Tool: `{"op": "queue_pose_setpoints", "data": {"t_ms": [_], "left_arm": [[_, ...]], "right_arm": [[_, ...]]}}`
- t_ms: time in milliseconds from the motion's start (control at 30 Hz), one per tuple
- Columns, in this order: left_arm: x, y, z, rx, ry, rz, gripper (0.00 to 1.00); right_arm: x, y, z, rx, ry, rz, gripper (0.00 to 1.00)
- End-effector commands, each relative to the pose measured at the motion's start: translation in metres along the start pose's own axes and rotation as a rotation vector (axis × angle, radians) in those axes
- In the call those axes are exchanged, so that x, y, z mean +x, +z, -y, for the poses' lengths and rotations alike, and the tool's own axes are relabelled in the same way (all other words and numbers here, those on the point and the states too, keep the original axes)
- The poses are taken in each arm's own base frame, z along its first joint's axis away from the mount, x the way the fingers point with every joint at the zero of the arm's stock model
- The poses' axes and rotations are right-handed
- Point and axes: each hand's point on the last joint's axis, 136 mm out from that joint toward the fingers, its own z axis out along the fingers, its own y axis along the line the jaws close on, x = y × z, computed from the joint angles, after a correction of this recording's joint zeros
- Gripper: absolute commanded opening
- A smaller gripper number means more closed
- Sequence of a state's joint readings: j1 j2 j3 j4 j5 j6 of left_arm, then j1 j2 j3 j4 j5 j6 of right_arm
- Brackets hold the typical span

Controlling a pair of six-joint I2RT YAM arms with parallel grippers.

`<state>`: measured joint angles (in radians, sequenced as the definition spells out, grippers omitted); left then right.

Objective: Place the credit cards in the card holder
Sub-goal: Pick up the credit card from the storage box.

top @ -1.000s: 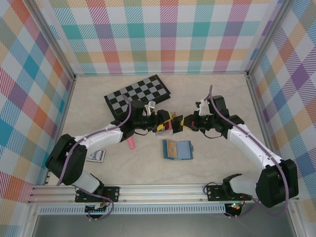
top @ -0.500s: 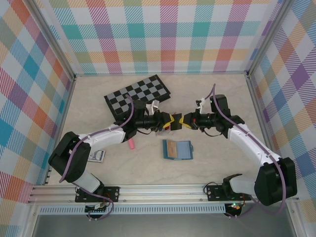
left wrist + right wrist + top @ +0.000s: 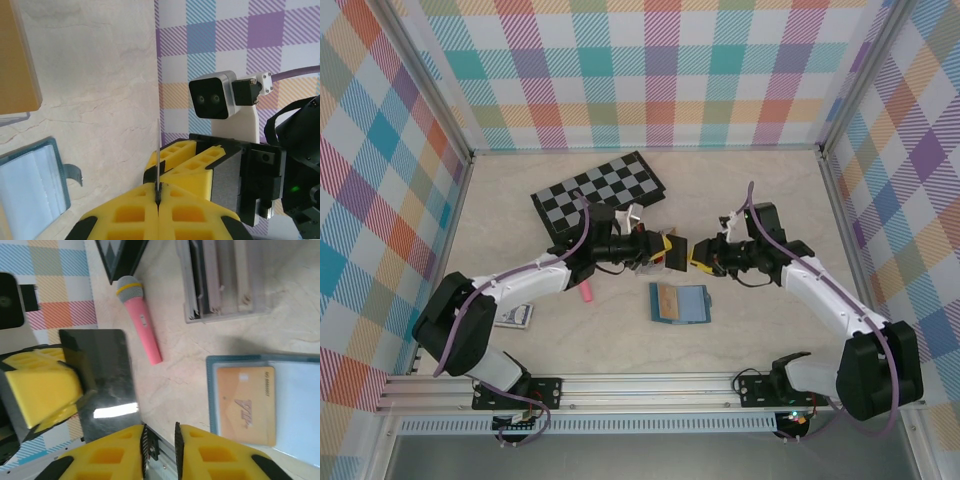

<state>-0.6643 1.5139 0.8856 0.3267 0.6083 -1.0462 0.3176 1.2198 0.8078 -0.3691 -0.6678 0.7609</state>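
Note:
My left gripper (image 3: 667,250) is shut on a black credit card (image 3: 678,255), held upright above the table. In the left wrist view the card (image 3: 158,160) is edge-on, a thin line rising from the closed yellow fingers (image 3: 130,215). My right gripper (image 3: 699,257) hovers just right of the card, its jaws slightly apart with nothing between them. In the right wrist view the glossy black card (image 3: 102,380) lies just left of my right gripper (image 3: 160,442). The teal card holder (image 3: 680,303) lies open below, with a tan-yellow card (image 3: 245,402) in its left half.
A pink toy microphone (image 3: 586,292) lies left of the card holder. Behind the left arm is a checkerboard (image 3: 600,190). A grey tray-like box (image 3: 225,280) stands near the left gripper. A small blue-white packet (image 3: 515,316) lies at the near left.
The two grippers met at the cards, then parted. The right gripper has opened a little. The left gripper keeps the black card; the red card seen before is mostly hidden.

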Motion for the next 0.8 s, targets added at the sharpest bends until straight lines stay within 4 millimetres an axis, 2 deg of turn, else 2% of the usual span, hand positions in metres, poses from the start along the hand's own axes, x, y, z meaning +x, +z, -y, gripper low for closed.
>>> {"op": "queue_pose_setpoints", "data": {"t_ms": [0,100,133,267,400,767], "left_arm": [[0.012,-0.002,-0.001,-0.031,0.042,-0.004,0.0],[0.018,0.003,-0.007,-0.059,0.038,-0.01,0.0],[0.019,0.004,-0.01,-0.071,0.033,-0.01,0.0],[0.025,0.006,-0.021,-0.132,0.034,-0.003,0.0],[0.036,0.008,-0.032,-0.185,0.033,-0.006,0.0],[0.055,0.02,-0.052,-0.29,0.049,-0.018,0.0]], "right_arm": [[0.01,-0.001,0.013,0.045,-0.01,-0.015,0.3],[0.012,-0.003,0.02,0.073,-0.013,-0.011,0.34],[0.012,-0.004,0.022,0.086,-0.016,-0.005,0.38],[0.014,-0.011,0.043,0.199,-0.006,0.03,0.53],[0.019,-0.015,0.061,0.291,-0.002,0.022,0.6],[0.021,-0.031,0.095,0.499,-0.007,0.033,0.68]]}}
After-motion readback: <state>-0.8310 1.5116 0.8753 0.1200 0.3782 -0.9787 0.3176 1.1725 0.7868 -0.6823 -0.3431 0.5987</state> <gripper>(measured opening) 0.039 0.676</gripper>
